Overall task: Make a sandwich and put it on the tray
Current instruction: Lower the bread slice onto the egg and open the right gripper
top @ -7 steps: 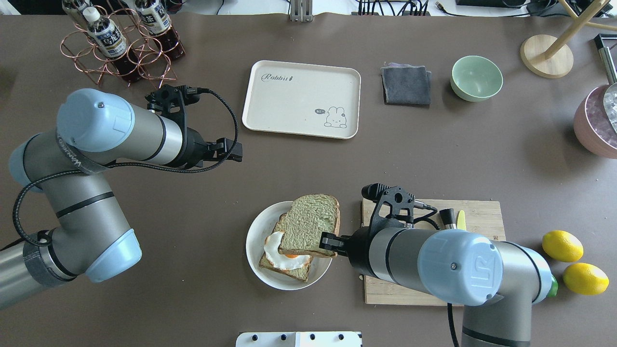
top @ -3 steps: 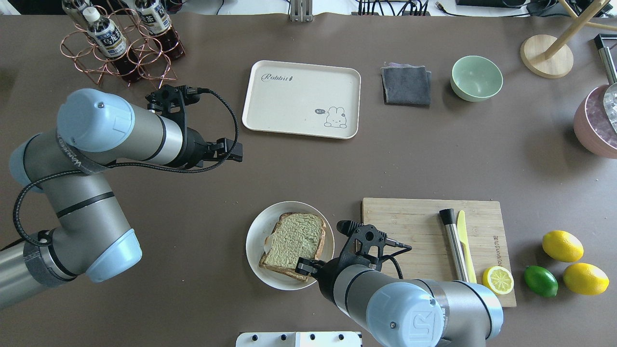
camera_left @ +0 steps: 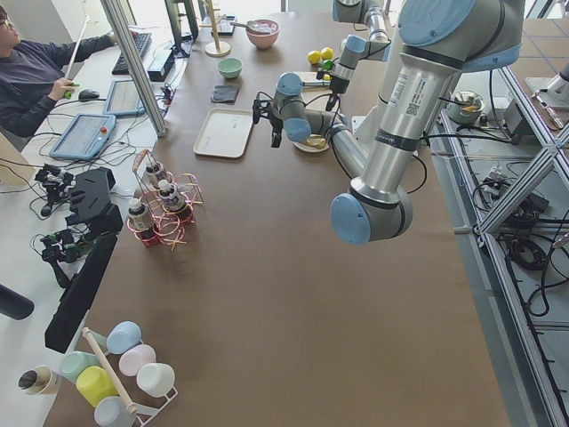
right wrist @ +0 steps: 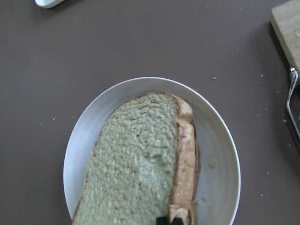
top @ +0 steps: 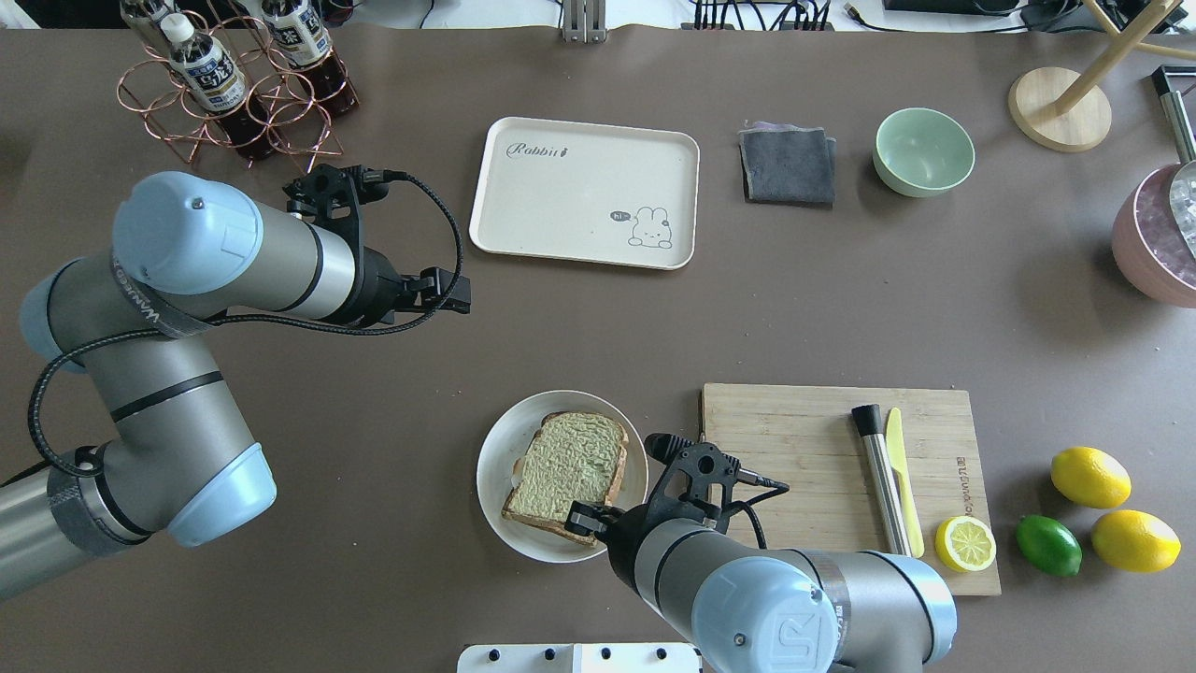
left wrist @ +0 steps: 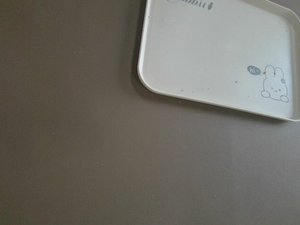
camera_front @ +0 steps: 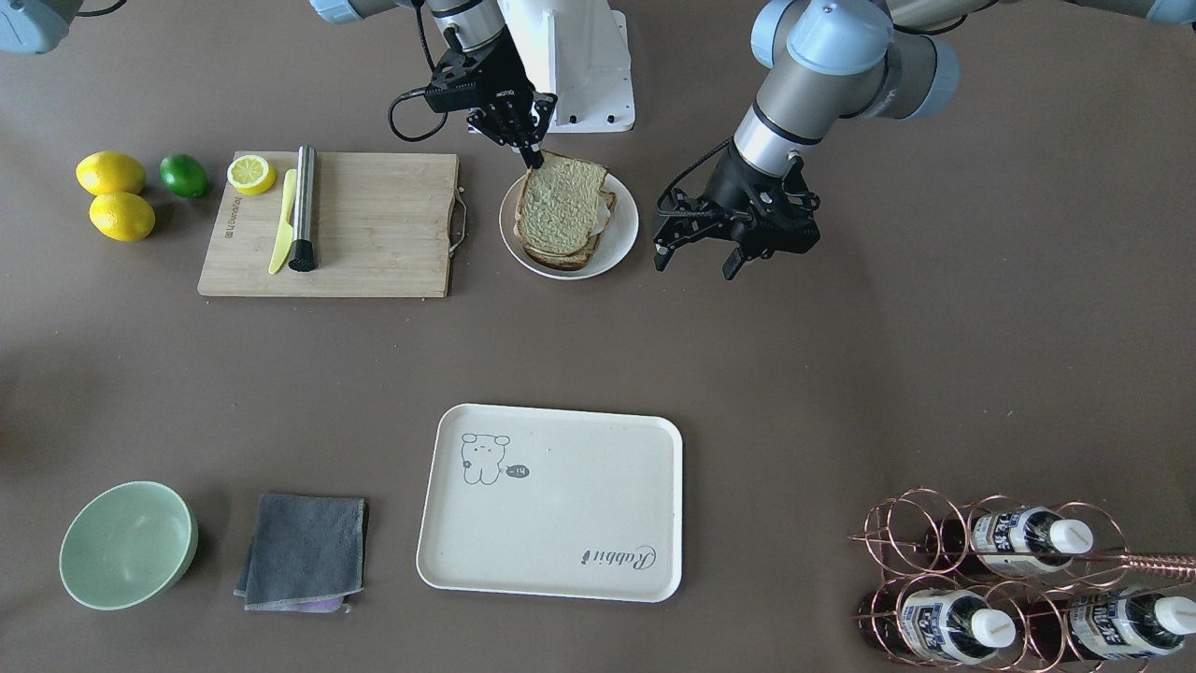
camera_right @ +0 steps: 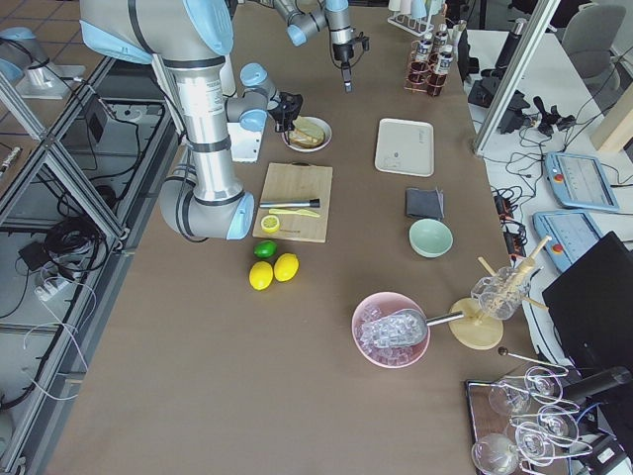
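The sandwich [top: 568, 472] lies on a round white plate [top: 493, 467] near the table's front. Its top slice covers the egg, of which only a white sliver shows in the front-facing view [camera_front: 603, 221]. My right gripper [top: 584, 517] is at the sandwich's near right corner. Its fingertips [right wrist: 168, 219] are pinched on the top slice's crust [right wrist: 180, 159]. It also shows in the front-facing view [camera_front: 533, 154]. The cream tray [top: 584, 192] lies empty at the far middle, also in the left wrist view [left wrist: 220, 51]. My left gripper [camera_front: 696, 264] is open and empty, hovering left of the plate.
A wooden cutting board [top: 794, 467] with a muddler, a yellow knife and a lemon half lies right of the plate. Lemons and a lime [top: 1048, 545] sit further right. A grey cloth [top: 787, 165], a green bowl [top: 923, 151] and a bottle rack [top: 234, 84] stand at the back.
My right gripper has lowered the top slice from a tilted hold above the plate onto the egg and bottom slice, and the arm swung toward the table's front. The left arm has not moved.
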`<state>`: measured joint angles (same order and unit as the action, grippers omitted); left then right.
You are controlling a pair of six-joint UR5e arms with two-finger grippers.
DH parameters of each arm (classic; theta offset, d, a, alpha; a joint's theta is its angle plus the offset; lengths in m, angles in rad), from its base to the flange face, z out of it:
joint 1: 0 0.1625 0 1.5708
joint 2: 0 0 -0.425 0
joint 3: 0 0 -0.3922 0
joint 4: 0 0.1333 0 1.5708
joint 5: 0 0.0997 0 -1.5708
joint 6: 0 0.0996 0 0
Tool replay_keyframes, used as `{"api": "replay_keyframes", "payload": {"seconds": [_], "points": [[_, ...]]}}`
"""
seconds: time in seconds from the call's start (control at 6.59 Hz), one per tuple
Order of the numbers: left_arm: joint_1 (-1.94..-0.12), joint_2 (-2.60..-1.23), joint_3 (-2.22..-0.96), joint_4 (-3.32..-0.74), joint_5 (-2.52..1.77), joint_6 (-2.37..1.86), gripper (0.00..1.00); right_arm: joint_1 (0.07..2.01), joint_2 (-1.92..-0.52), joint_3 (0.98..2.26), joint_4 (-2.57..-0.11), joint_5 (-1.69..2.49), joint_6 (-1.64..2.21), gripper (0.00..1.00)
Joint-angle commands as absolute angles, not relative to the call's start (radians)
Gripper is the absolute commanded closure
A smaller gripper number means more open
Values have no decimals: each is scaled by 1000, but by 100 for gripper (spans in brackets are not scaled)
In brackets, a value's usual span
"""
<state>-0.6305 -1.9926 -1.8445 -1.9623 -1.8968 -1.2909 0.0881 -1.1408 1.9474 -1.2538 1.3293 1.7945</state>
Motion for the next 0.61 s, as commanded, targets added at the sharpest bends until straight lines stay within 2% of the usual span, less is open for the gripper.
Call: {"api": "replay_keyframes", "payload": {"seconds": [0.0, 0.15, 0.3, 0.46], "points": [[-630, -1993, -1844, -1962, -1896, -1289, 2, 80, -1132, 1924, -1253, 1316, 1821, 100], [-630, -1993, -1839, -1962, -1896, -1289, 2, 71, -1132, 1916, -1253, 1298, 1821, 100], [-630, -1994, -1838, -1963, -1896, -1287, 2, 68, -1132, 1914, -1252, 1293, 1819, 94], [-632, -1994, -1836, -1963, -1898, -1287, 2, 67, -1138, 1914, -1256, 1292, 1771, 1]]}}
